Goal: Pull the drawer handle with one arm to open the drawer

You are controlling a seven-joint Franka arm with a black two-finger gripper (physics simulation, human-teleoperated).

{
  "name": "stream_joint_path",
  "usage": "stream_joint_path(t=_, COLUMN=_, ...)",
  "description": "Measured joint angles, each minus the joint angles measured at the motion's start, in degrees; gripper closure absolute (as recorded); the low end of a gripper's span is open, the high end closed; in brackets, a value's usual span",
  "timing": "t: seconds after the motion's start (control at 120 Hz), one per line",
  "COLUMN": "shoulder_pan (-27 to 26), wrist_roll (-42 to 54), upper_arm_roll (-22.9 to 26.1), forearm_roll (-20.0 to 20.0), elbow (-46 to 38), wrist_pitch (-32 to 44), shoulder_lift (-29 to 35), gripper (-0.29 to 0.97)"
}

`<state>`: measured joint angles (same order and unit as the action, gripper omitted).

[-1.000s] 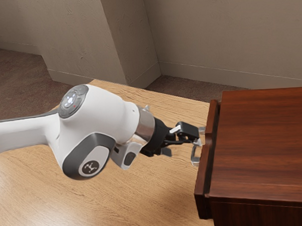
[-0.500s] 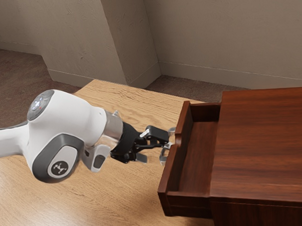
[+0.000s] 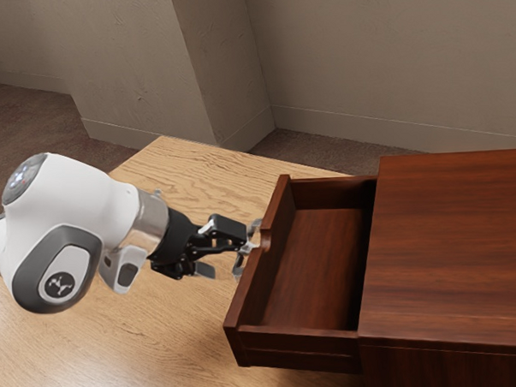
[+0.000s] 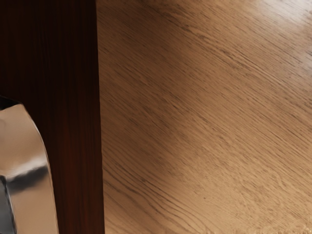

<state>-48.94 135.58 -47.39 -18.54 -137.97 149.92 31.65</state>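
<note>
Drawer (image 3: pixel 306 264) – one – open, tool (image 3: pixel 243 245) gripping handle (image 3: pixel 253 235).

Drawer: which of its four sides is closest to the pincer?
The front panel, the side carrying the metal handle that the pincer grips; the other three sides lie nearer the dark cabinet.

Dark reddish-brown drawer (image 3: pixel 312 260), silver handle (image 4: pixel 24 163), pale grained oak table (image 3: pixel 197 175)
</note>
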Motion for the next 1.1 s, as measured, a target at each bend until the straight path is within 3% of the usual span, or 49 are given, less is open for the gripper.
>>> stream_joint_path(t=0.167, shoulder_pan=3.43, wrist_roll=0.77, upper_arm_roll=4.59, forearm_roll=-0.15, elbow=0.75, wrist_pitch=-4.61, shoulder_lift=0.97, gripper=0.01)
stream_joint_path(t=0.3, shoulder_pan=8.37, wrist_roll=1.16, upper_arm_roll=11.29, forearm_roll=-0.16, elbow=2.22, wrist_pitch=-9.1, shoulder_lift=3.12, gripper=0.0)
stream_joint_path(t=0.483, shoulder_pan=11.88, wrist_roll=0.35, upper_arm_roll=18.56, forearm_roll=0.47, elbow=12.06, wrist_pitch=-19.16, shoulder_lift=2.53, gripper=0.0)
stream_joint_path(t=0.7, shoulder_pan=11.37, wrist_roll=-6.01, upper_arm_roll=19.08, forearm_roll=0.8, elbow=34.36, wrist_pitch=-33.62, shoulder_lift=-13.07, gripper=0.0)
stream_joint_path(t=0.867, shoulder_pan=13.58, wrist_roll=-13.63, upper_arm_roll=19.07, forearm_roll=1.62, elbow=45.12, wrist_pitch=-43.99, shoulder_lift=-22.25, gripper=0.0)
stream_joint_path(t=1.025, shoulder_pan=17.82, wrist_roll=-24.83, upper_arm_roll=19.31, forearm_roll=4.6, elbow=48.17, wrist_pitch=-51.63, shoulder_lift=-25.3, gripper=0.0)
stream_joint_path(t=1.1, shoulder_pan=25.91, wrist_roll=-30.86, upper_arm_roll=25.24, forearm_roll=6.61, elbow=48.3, wrist_pitch=-54.16, shoulder_lift=-25.73, gripper=0.0)
